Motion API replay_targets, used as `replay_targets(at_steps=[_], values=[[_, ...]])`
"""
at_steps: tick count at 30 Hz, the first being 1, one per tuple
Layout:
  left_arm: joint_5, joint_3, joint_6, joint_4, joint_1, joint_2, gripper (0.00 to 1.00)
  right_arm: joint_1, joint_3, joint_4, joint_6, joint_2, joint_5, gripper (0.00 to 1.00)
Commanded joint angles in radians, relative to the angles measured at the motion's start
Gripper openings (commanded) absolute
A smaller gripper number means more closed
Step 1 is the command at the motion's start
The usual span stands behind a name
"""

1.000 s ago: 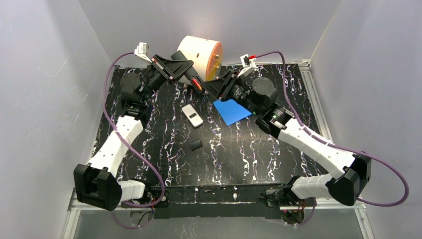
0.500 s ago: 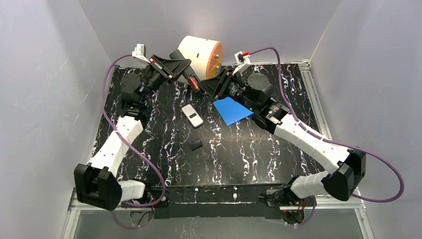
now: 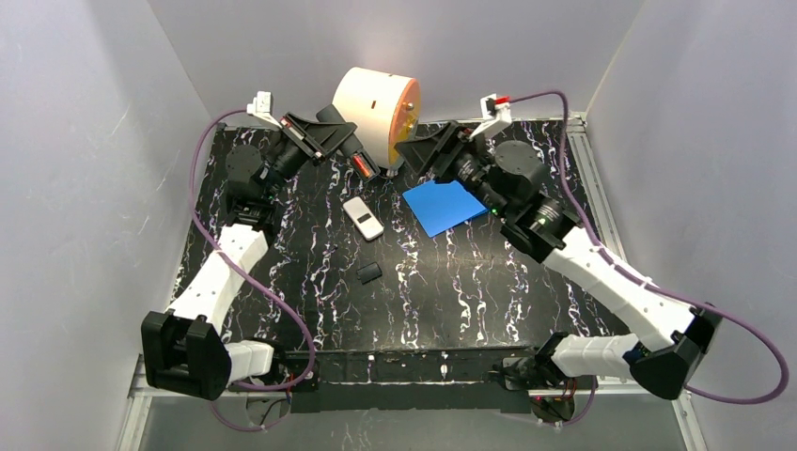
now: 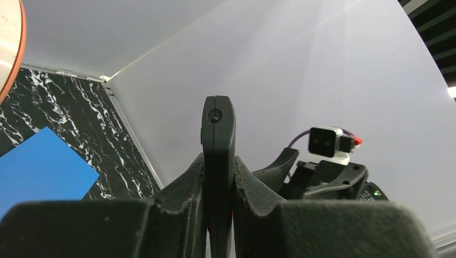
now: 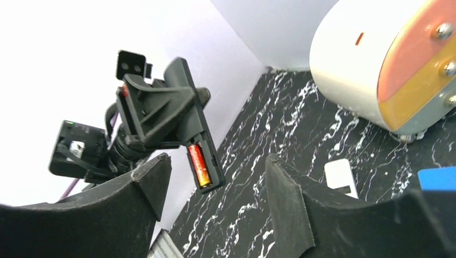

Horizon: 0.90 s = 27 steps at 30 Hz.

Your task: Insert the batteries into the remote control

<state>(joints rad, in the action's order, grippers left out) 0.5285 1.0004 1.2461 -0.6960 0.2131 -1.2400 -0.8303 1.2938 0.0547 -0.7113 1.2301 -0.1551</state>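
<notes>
Left claw (image 4: 218, 171) is pinching the black remote (image 4: 218, 129) above the table's (image 3: 470, 282) far edge, with the orange-red battery (image 5: 198, 164) sitting inside it. My right claw (image 5: 218, 161) is hanging spread and empty. I'm judging the remote needs holding steady, open side facing right, for another insertion.

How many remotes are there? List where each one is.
2. The black remote is clamped in the left gripper, off the table; the white remote lies on the table.
</notes>
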Motion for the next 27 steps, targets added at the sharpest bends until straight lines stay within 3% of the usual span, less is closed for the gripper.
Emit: replay_targets(at_steps=[1, 4, 10, 15, 18, 22, 27], values=[[0.088, -0.011, -0.066, -0.027, -0.019, 0.041, 0.00, 0.007, 0.008, 0.036, 0.032, -0.053, -0.070, 0.75], [0.100, -0.009, -0.150, 0.062, -0.028, 0.063, 0.00, 0.007, 0.016, -0.020, 0.025, -0.051, -0.140, 0.79], [-0.015, 0.111, -0.363, 0.561, -0.089, 0.082, 0.00, 0.017, 0.070, -0.202, 0.036, -0.011, -0.314, 0.79], [-0.206, 0.228, -0.553, 0.930, -0.113, 0.085, 0.00, 0.019, 0.112, -0.291, 0.121, 0.099, -0.211, 0.76], [-0.356, 0.261, -0.647, 1.072, -0.118, 0.110, 0.00, 0.014, 0.178, -0.357, 0.123, 0.218, -0.120, 0.71], [-0.603, 0.296, -0.733, 1.221, -0.120, 0.165, 0.00, -0.034, 0.358, -0.554, 0.062, 0.427, -0.204, 0.68], [-0.735, 0.267, -0.770, 1.298, -0.121, 0.284, 0.00, -0.124, 0.456, -0.561, -0.034, 0.579, -0.258, 0.69]])
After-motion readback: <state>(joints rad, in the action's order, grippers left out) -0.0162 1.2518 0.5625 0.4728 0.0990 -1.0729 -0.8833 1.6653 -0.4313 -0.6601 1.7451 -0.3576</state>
